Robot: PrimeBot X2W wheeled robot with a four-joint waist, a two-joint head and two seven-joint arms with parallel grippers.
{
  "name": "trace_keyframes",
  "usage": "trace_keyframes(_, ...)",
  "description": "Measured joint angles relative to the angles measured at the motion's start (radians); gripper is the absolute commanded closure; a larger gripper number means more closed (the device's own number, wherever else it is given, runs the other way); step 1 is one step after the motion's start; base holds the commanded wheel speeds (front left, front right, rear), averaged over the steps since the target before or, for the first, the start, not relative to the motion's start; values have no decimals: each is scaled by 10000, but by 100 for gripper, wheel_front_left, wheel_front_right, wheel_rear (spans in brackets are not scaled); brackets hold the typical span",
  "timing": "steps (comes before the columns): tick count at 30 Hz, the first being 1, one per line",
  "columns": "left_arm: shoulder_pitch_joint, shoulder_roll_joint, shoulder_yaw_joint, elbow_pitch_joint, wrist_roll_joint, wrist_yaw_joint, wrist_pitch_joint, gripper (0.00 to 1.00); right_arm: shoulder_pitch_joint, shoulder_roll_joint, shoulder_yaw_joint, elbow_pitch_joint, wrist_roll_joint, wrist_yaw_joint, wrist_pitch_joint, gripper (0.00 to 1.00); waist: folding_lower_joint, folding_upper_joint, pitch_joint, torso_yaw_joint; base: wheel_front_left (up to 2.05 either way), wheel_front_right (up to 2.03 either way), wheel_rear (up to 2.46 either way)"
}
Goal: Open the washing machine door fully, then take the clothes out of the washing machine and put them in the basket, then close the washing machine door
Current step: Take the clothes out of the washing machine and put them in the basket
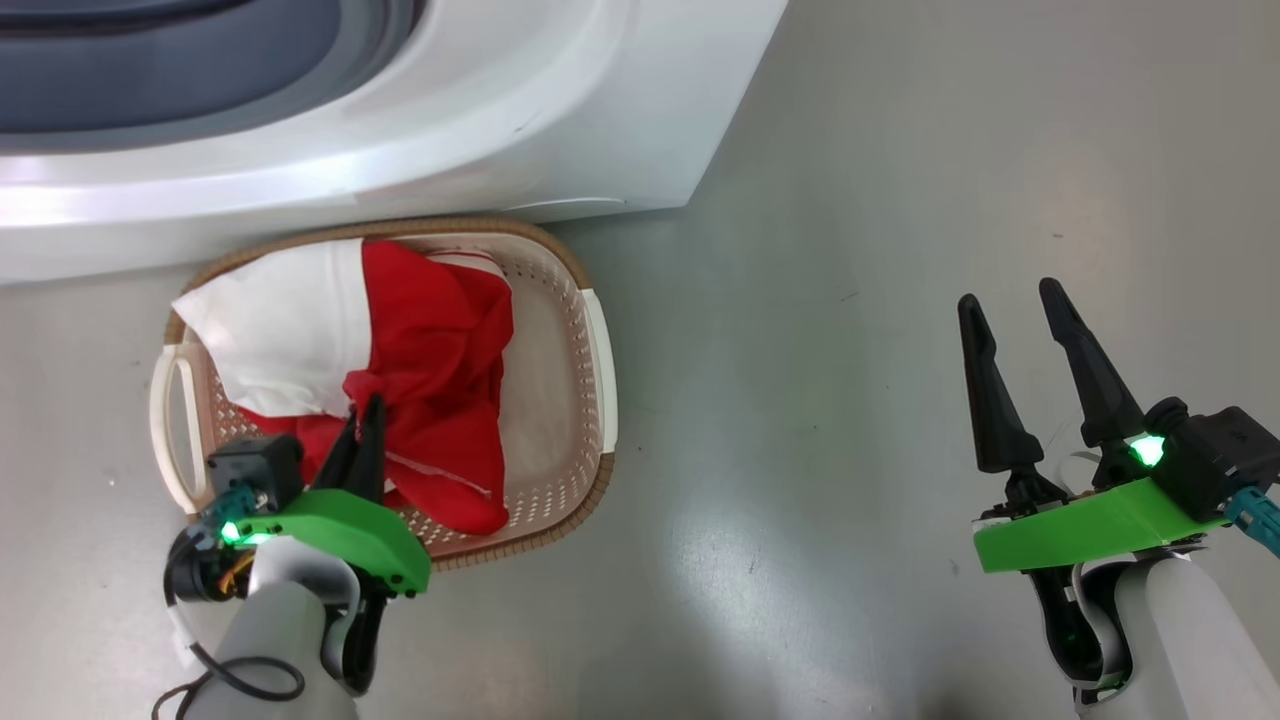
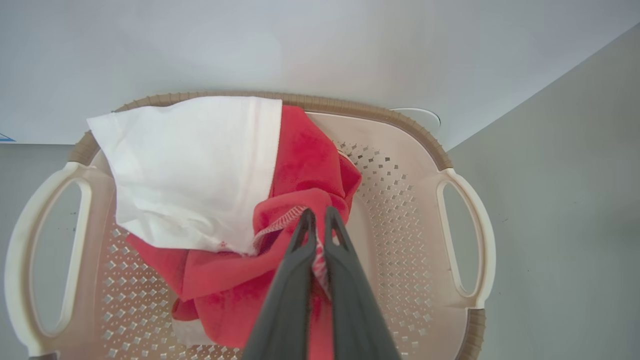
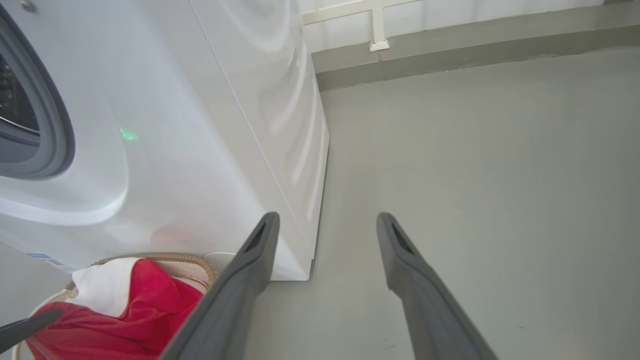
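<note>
Item: bright red soft clothes with a white panel, bundled inside small cream perforated plastic basket with brown woven-look rim, on grey floor just in front of big white front-loading washing machine.
Left gripper: long dark fingers pinched together on a fold of the red fabric, low over the basket.
Right gripper: fingers spread wide, empty, well off to the side above the floor.
Step in hand, by judgement: depositing the clothes.
Next required: release of the pinch, lift clear without snagging fabric; then closing of the washing machine door.

Soft red clothes, perforated plastic basket
</note>
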Motion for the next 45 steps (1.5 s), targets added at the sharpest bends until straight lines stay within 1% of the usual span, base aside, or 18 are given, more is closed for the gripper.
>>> trace_keyframes(2,-82,0,-21,54,-8,0,0,100,-2,-8,0,-8,0,0,0,0,0,0,52,3,0,0,0)
trace_keyframes(3,-143,0,-25,69,-12,2,0,97,-4,-13,-2,-17,0,0,0,0,0,0,78,6,0,0,0)
trace_keyframes(4,-198,0,-23,82,-21,4,0,87,-7,-21,-6,-27,0,0,0,0,0,0,103,9,0,0,0)
trace_keyframes(5,-238,0,-21,102,-21,17,0,79,-10,-25,-8,-40,0,0,0,0,0,0,129,13,0,0,0)
trace_keyframes(6,-291,0,-13,146,-21,40,0,69,-12,-31,-10,-50,-2,0,0,0,0,0,155,16,0,0,0)
trace_keyframes(8,-357,0,0,182,-21,86,0,54,-12,-42,-10,-56,-2,0,0,0,0,0,200,22,0,0,0)
trace_keyframes(9,-368,0,6,192,-21,86,0,50,-13,-52,-10,-56,-2,0,0,0,0,0,218,24,0,0,0)
trace_keyframes(10,-369,0,8,203,-19,86,0,42,-13,-61,-12,-56,-2,0,0,0,0,0,229,28,0,0,0)
trace_keyframes(12,-371,0,19,232,-19,88,0,20,-13,-67,-12,-56,-2,0,0,0,0,0,233,32,0,0,0)
trace_keyframes(14,-374,0,25,249,-19,88,0,2,-14,-69,-10,-48,-2,0,0,0,0,-1,218,35,0,0,0)
trace_keyframes(15,-374,0,25,255,-19,90,0,0,-14,-71,-10,-48,-2,0,0,0,0,0,202,37,0,0,0)
trace_keyframes(23,-373,-2,58,270,-19,90,0,0,-14,-73,21,21,-2,0,0,0,0,0,-6,53,0,0,0)
trace_keyframes(32,-259,-2,366,65,2,88,0,0,-12,-88,121,176,0,0,2,0,0,0,-522,62,0,0,0)
trace_keyframes(36,37,-2,570,-265,75,84,0,0,7,-171,136,270,0,0,0,0,0,0,-866,66,0,0,0)
trace_keyframes(38,201,-2,633,-468,284,73,0,0,38,-192,146,326,2,0,0,0,0,0,-1062,69,0,0,0)
trace_keyframes(45,969,0,991,-1616,673,21,0,0,479,-236,174,502,17,0,2,0,0,0,-1951,105,0,0,0)
